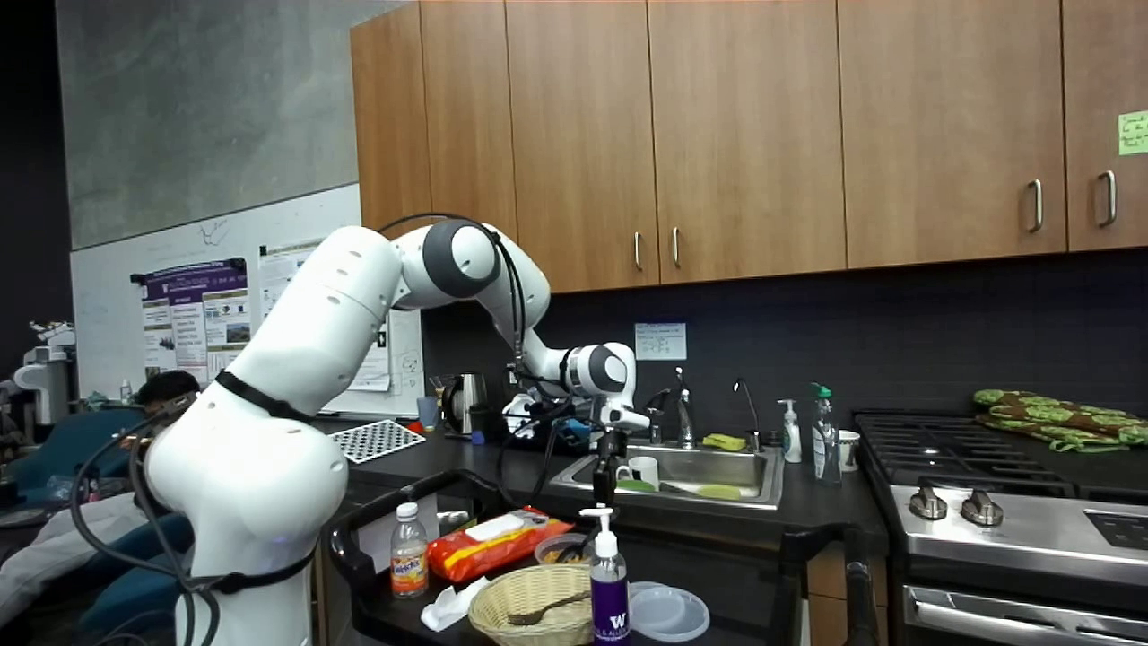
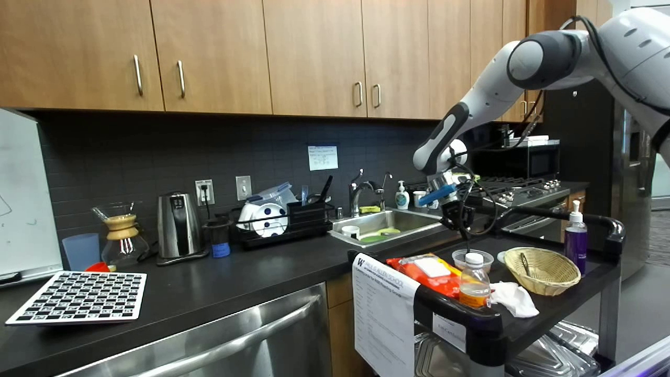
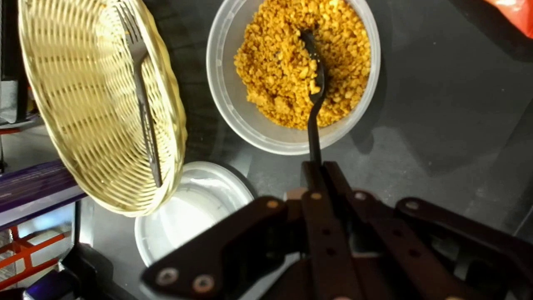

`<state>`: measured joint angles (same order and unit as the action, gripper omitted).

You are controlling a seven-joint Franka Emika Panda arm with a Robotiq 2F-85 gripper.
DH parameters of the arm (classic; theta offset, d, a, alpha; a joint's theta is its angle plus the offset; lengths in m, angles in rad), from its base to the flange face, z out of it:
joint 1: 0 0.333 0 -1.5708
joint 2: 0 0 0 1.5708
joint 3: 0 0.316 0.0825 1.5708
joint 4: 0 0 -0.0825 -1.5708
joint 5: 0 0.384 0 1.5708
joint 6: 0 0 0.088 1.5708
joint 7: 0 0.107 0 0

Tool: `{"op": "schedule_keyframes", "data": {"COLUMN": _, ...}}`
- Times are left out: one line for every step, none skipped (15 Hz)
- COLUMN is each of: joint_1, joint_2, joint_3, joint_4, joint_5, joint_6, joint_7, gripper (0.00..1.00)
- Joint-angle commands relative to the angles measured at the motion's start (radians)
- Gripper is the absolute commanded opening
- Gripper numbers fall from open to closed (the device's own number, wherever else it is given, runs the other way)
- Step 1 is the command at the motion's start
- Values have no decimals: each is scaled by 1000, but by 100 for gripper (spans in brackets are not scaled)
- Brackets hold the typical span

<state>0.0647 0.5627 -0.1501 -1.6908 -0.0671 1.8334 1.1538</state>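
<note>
In the wrist view my gripper (image 3: 321,164) is shut on the handle of a black spoon (image 3: 313,129). The spoon's head lies in golden crumbs (image 3: 270,83) inside a round clear plastic bowl (image 3: 266,143), and the handle crosses the rim toward my fingers. To the left is an oval woven basket (image 3: 181,116) holding a dark fork (image 3: 143,96). A clear round lid (image 3: 233,177) lies partly under the basket's end. In both exterior views the gripper (image 1: 607,498) points down above the black cart; in an exterior view the small bowl (image 2: 466,256) sits below it.
Around the cart top stand a purple pump bottle (image 1: 610,597), an orange-labelled bottle (image 1: 409,556), a red package (image 1: 493,543) and a crumpled white napkin (image 2: 515,299). The cart has a raised black rim (image 2: 460,301). Behind it are the counter and sink (image 2: 413,222).
</note>
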Motion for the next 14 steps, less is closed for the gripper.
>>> {"op": "schedule_keyframes", "data": {"joint_1": 10, "joint_2": -106, "joint_3": 2, "joint_4": -146, "joint_5": -23, "joint_6": 66, "joint_7": 26, "gripper": 1}}
{"op": "schedule_keyframes", "data": {"joint_1": 10, "joint_2": -120, "joint_3": 5, "joint_4": -169, "joint_5": -20, "joint_6": 75, "joint_7": 26, "gripper": 1}}
{"op": "schedule_keyframes", "data": {"joint_1": 12, "joint_2": -132, "joint_3": 9, "joint_4": -190, "joint_5": -19, "joint_6": 84, "joint_7": 28, "gripper": 1}}
{"op": "schedule_keyframes", "data": {"joint_1": 14, "joint_2": -144, "joint_3": 13, "joint_4": -207, "joint_5": -16, "joint_6": 89, "joint_7": 26, "gripper": 1}}
{"op": "schedule_keyframes", "data": {"joint_1": 14, "joint_2": -151, "joint_3": 18, "joint_4": -221, "joint_5": -14, "joint_6": 95, "joint_7": 24, "gripper": 1}}
{"op": "schedule_keyframes", "data": {"joint_1": 15, "joint_2": -157, "joint_3": 26, "joint_4": -232, "joint_5": -10, "joint_6": 101, "joint_7": 23, "gripper": 1}}
{"op": "schedule_keyframes", "data": {"joint_1": 18, "joint_2": -155, "joint_3": 34, "joint_4": -233, "joint_5": -7, "joint_6": 103, "joint_7": 22, "gripper": 1}}
{"op": "schedule_keyframes", "data": {"joint_1": 20, "joint_2": -154, "joint_3": 41, "joint_4": -232, "joint_5": -7, "joint_6": 102, "joint_7": 19, "gripper": 1}}
{"op": "schedule_keyframes", "data": {"joint_1": 22, "joint_2": -146, "joint_3": 46, "joint_4": -221, "joint_5": -9, "joint_6": 99, "joint_7": 17, "gripper": 1}}
{"op": "schedule_keyframes", "data": {"joint_1": 24, "joint_2": -136, "joint_3": 51, "joint_4": -207, "joint_5": -10, "joint_6": 95, "joint_7": 14, "gripper": 1}}
{"op": "schedule_keyframes", "data": {"joint_1": 26, "joint_2": -130, "joint_3": 55, "joint_4": -194, "joint_5": -10, "joint_6": 89, "joint_7": 11, "gripper": 1}}
{"op": "schedule_keyframes", "data": {"joint_1": 29, "joint_2": -119, "joint_3": 57, "joint_4": -178, "joint_5": -14, "joint_6": 85, "joint_7": 10, "gripper": 1}}
{"op": "schedule_keyframes", "data": {"joint_1": 31, "joint_2": -111, "joint_3": 59, "joint_4": -163, "joint_5": -16, "joint_6": 81, "joint_7": 7, "gripper": 1}}
{"op": "schedule_keyframes", "data": {"joint_1": 31, "joint_2": -102, "joint_3": 58, "joint_4": -147, "joint_5": -17, "joint_6": 77, "joint_7": 6, "gripper": 1}}
